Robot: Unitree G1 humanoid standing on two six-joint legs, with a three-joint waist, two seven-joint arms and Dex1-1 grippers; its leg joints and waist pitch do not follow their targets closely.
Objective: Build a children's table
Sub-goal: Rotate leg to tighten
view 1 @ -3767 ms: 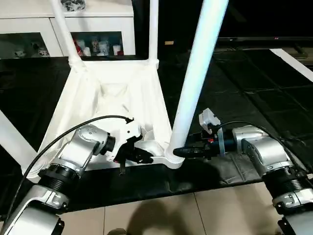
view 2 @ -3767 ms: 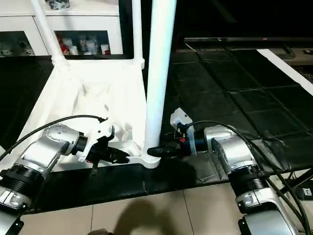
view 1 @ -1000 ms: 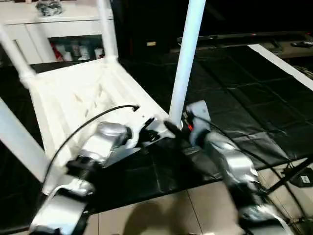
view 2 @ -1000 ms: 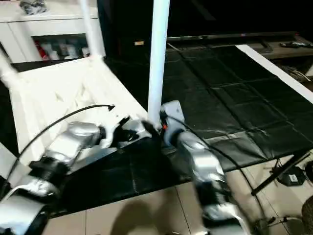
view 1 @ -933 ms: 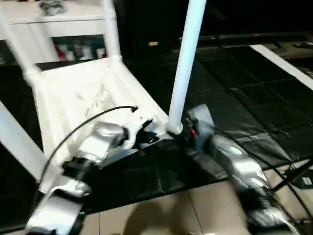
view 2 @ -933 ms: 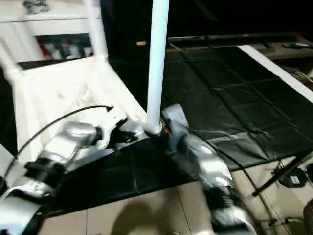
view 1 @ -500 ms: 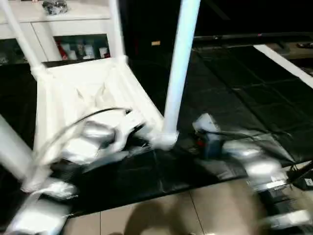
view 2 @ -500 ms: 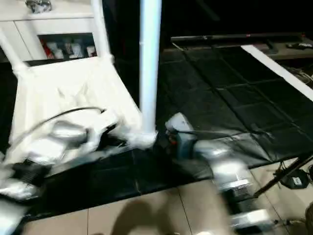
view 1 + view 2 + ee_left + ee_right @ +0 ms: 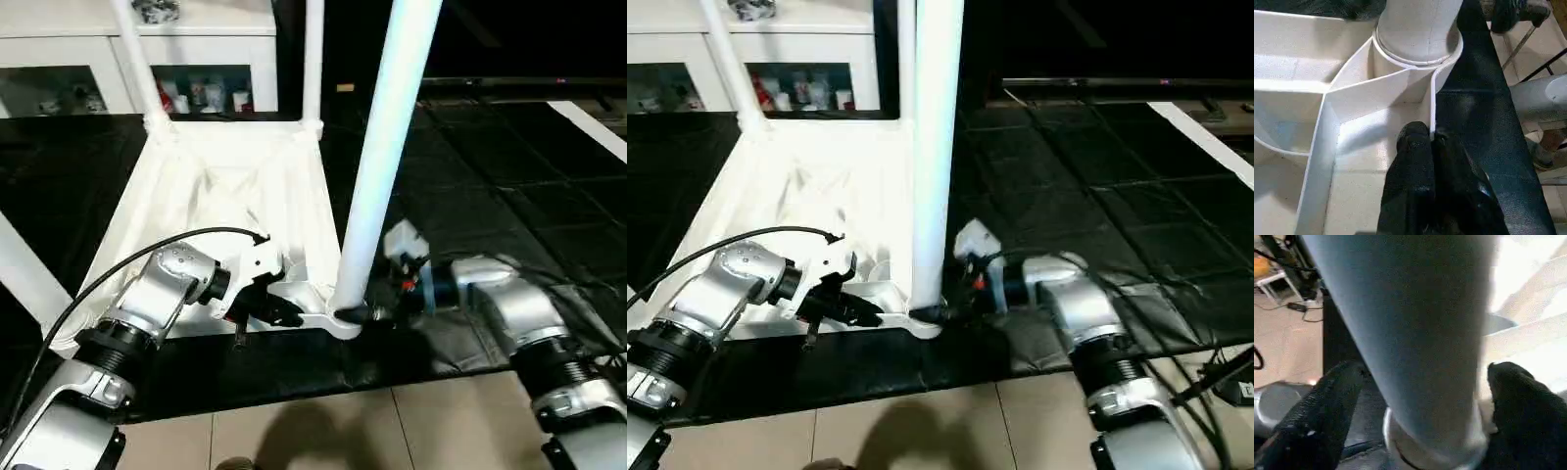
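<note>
You're looking down at a black-covered table standing above a tiled floor (image 9: 392,431), with a white glass-door cabinet (image 9: 196,59) along the far edge. The children's table (image 9: 225,186) lies upside down on the black cover, ribbed underside facing up, its legs standing up from the corner sockets. The nearest leg (image 9: 387,147) rises tall in front of you from the near right-hand socket (image 9: 343,318). Your left end effector (image 9: 1430,147) is pinched shut on the thin near rim wall of the top, just beside that socket. Your right end effector (image 9: 1420,396) stands wide open around the base of the nearest leg, one black finger (image 9: 1327,401) on each side of it; you cannot tell from the wrist view whether they touch the leg
</note>
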